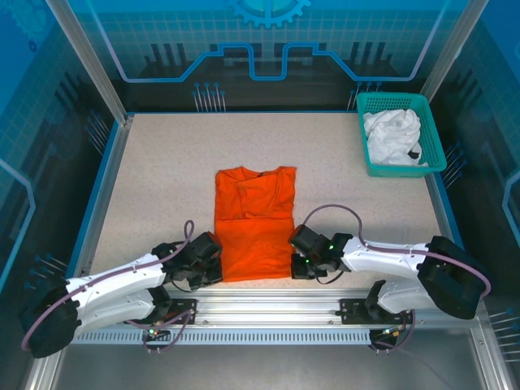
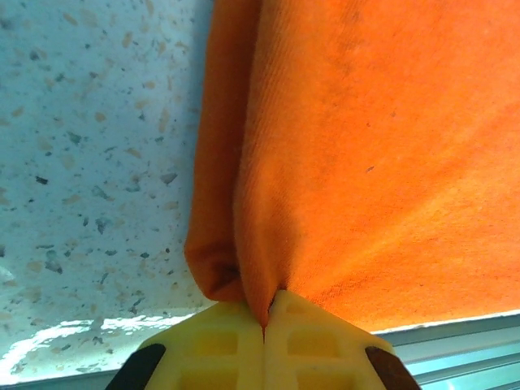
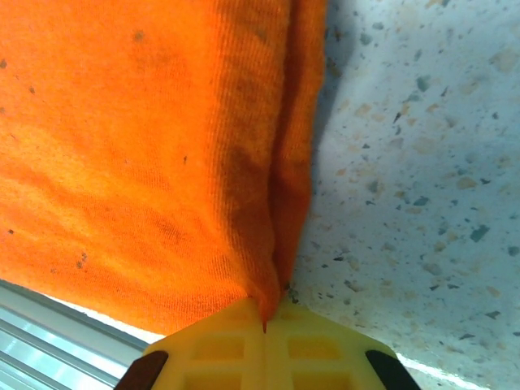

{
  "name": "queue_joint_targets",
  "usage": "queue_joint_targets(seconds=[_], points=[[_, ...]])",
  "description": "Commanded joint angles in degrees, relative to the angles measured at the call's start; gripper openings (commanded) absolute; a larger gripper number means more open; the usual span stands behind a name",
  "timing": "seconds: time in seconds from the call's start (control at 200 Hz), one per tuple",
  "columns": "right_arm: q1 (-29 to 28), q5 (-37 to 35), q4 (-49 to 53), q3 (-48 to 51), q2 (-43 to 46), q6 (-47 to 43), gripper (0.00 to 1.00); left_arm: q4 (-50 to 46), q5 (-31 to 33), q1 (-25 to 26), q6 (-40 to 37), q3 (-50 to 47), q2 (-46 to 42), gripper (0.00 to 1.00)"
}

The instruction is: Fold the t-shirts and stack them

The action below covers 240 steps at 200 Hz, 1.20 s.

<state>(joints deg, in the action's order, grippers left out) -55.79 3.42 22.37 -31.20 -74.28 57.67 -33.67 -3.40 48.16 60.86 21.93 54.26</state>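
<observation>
Two tools (image 2: 264, 315) (image 3: 264, 315) pinch the orange t-shirt's (image 1: 254, 223) near corners.

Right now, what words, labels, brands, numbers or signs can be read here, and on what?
No readable text.
On the plain bright orange cloth t-shirt: no print.
On the crumpled white cloth t-shirt in the teal plastic lattice basket: a small dark mark, too small to read.
On the blue back panel: a gear outline, no letters.
</observation>
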Motion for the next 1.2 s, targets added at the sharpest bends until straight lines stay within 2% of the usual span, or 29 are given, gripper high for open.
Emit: queue_joint_targets(seconds=[0.0,0.235,0.38,0.55,0.775,0.965,1.196], points=[[-2.9,0.1,3.8,2.6,-0.8,1.0,0.00,-5.8,-0.5,1.8,-1.3,0.8,-0.5,0.00],[-9.1,-0.1,6.4,3.9,3.3,3.4,0.00,-7.3,-3.3,3.9,0.2,1.2,-3.7,0.00],[-8.3,-3.4,11.0,0.1,8.6,2.5,0.00,-11.6,-0.9,3.7,-0.4,7.2,-6.5,0.00],[-1.1,-3.6,14.5,-6.2,11.9,-1.2,0.00,-15.1,1.8,0.7,-3.7,17.0,-5.3,0.00],[10.6,0.0,17.0,-15.3,10.4,-7.4,0.00,-13.6,-0.7,-9.8,-11.2,26.1,-0.1,0.00],[18.0,3.4,19.1,-25.0,4.0,-12.6,0.00,-10.1,-4.3,-18.2,-15.9,33.5,5.7,0.00],[25.6,5.0,18.8,-36.4,-7.1,-15.0,0.00,-4.6,-8.9,-26.6,-19.3,41.4,18.6,0.00]])
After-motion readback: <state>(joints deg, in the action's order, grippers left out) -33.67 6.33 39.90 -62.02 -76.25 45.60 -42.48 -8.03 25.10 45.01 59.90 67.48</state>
